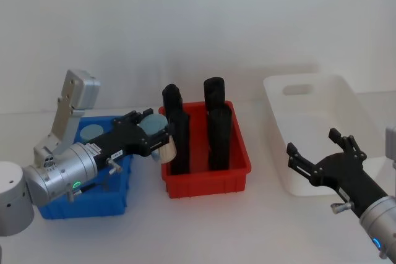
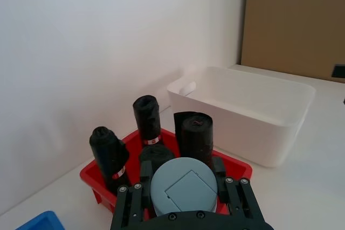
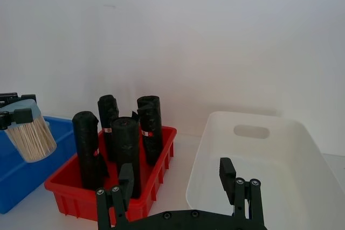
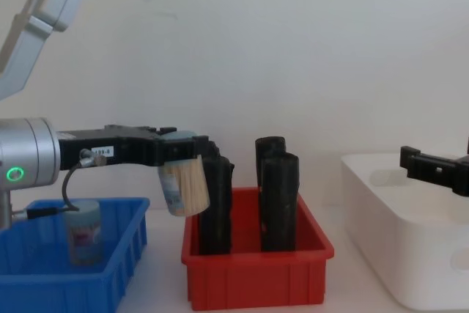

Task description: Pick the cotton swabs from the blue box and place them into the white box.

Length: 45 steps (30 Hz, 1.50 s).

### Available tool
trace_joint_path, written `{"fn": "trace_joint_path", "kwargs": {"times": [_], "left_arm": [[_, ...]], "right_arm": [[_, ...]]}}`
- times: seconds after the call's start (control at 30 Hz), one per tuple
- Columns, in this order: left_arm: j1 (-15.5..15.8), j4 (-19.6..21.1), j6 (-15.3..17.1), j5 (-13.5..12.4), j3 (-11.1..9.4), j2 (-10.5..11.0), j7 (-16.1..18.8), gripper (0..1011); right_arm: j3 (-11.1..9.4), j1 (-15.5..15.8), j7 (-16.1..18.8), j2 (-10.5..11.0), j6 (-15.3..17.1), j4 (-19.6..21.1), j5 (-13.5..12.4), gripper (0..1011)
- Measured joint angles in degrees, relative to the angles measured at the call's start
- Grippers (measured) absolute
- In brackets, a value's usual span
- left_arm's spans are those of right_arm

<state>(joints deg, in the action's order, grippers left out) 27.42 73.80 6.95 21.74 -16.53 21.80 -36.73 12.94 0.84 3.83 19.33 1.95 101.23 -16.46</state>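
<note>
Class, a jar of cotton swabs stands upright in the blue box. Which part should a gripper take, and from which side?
Probably the jar around its round side near the lid, coming from above: it stands upright, and the blue box walls surround it.

Plain white wall [image 1: 185, 17] behind work area, evenly lit. White tabletop [image 1: 204, 233] runs up to wall. Brown flat panel [image 2: 294, 20] adjoins wall at one end, left wrist view. Light soft, diffuse; shadows faint.
</note>
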Motion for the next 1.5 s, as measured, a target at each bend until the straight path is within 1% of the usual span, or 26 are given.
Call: {"fn": "trace_joint_path", "kwargs": {"times": [0.03,0.13,0.23,0.33,0.37,0.57,0.97,1.1,1.37,1.5], "left_arm": [[0.00,0.00,0.00,0.00,0.00,0.00,0.00,671],[0.99,-1.20,-0.56,-0.13,-0.72,-0.74,-2.97,671],[1.47,-1.77,-0.90,-0.18,-1.15,-1.16,-4.52,671],[2.13,-2.47,-1.33,-0.23,-1.86,-1.79,-6.77,670],[2.13,-2.47,-1.33,-0.23,-1.86,-1.79,-6.77,670],[2.88,-3.27,-1.83,-0.26,-2.64,-2.49,-9.32,671],[3.48,-3.93,-2.20,-0.26,-3.27,-3.07,-11.34,671],[3.57,-4.03,-2.26,-0.25,-3.39,-3.16,-11.69,671],[3.73,-4.17,-2.34,-0.24,-3.53,-3.29,-12.14,671],[3.77,-4.22,-2.37,-0.24,-3.58,-3.33,-12.31,670]], "right_arm": [[0.00,0.00,0.00,0.00,0.00,0.00,0.00,1002],[0.00,0.00,0.00,0.00,0.00,0.00,0.00,1002],[0.00,0.00,0.00,0.00,0.00,0.00,0.00,1002],[0.00,0.00,0.00,0.00,0.00,0.00,0.00,1002],[0.00,0.00,0.00,0.00,0.00,0.00,0.00,1002],[0.00,0.00,0.00,0.00,0.00,0.00,0.00,1002],[0.00,0.00,0.03,-0.01,0.00,0.00,0.00,1002],[0.03,-0.04,0.64,-0.02,0.05,0.00,0.09,1002],[0.42,-0.48,3.95,0.00,0.38,-0.27,0.81,1002],[0.82,-1.02,6.73,-0.09,0.72,-0.62,1.49,1002]]}}
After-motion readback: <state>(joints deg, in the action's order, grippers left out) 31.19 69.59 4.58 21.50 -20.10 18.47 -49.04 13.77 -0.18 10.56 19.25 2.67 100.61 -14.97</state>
